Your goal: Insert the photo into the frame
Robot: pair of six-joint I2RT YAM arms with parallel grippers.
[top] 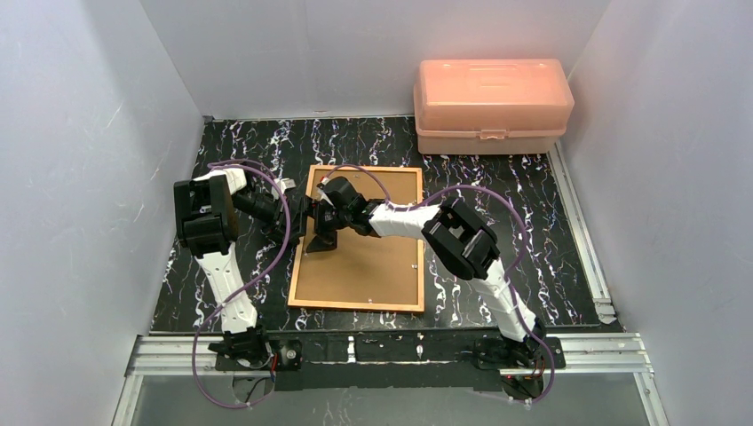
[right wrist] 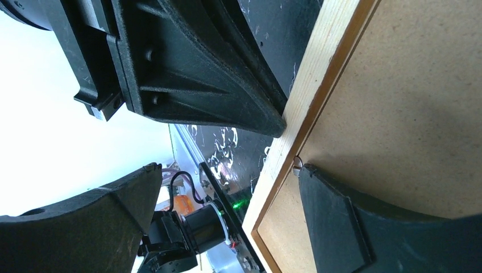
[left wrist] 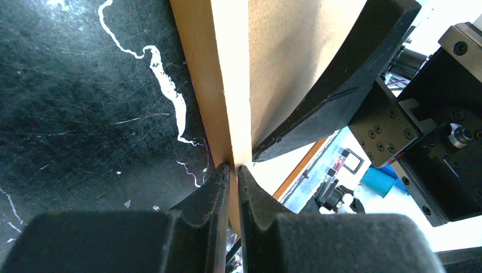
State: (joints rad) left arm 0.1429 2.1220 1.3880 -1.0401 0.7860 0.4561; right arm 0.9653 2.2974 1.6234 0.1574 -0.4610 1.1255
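Frame [top: 355, 305] lies back-up mid-table with board [top: 377, 253] seated and photo unseen; left gripper [left wrist: 234, 170] pinched closed against left rail, right gripper [top: 320, 241] spread wide at tab [right wrist: 296, 165]; probably tab-turning step, needing a precise fingertip push.

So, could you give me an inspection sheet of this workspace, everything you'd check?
Surface: black, white-veined table.
Job's things: frame lies flat with a brown backing board inside it; photo not seen.
Clutter: pink box at the far right, lid shut.
Grippers: left gripper shut, tips at the frame's left rail; right gripper open, one finger on the board.
Cables: purple cables loop along both arms.
Surroundings: white walls; metal rails at the near edge.
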